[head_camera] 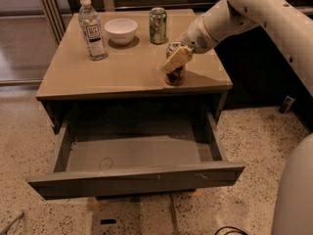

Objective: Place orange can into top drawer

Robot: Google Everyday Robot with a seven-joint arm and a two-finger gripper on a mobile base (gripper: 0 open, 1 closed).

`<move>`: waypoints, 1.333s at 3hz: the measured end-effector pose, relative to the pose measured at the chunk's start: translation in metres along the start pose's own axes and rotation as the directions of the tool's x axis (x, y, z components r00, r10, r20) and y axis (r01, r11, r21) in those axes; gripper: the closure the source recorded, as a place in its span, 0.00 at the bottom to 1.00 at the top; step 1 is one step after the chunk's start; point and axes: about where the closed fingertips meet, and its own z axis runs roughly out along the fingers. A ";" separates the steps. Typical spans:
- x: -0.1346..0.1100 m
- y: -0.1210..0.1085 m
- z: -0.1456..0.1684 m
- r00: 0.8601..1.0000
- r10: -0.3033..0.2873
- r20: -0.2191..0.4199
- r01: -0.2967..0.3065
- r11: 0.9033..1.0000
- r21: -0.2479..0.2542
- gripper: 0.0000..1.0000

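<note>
Gripper (177, 58) sits at the orange can (175, 77), near-right on the worktop (122, 70); jaws' state I can't tell. I'd expect light, stiff, slick metal: hold mid-body, squeeze gently.

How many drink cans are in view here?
2. The green can stands at the back of the cabinet top; the orange can near its front right edge, the gripper at it. None seems hidden.

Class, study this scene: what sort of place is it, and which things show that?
Likely an office or lab room: speckled hard floor, a tan-topped cabinet with its top drawer open, a water bottle and bowl on top. The hand is at the orange can near the front edge.
</note>
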 end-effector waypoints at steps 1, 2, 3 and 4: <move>0.000 0.000 0.000 1.000 0.000 0.000 0.000 1.000 0.000 0.62; 0.000 0.000 0.000 1.000 0.000 0.000 0.000 1.000 0.000 0.85; 0.000 0.000 0.000 1.000 0.000 0.000 0.000 1.000 0.000 1.00; -0.002 0.004 -0.003 1.000 -0.005 0.011 0.005 1.000 -0.003 1.00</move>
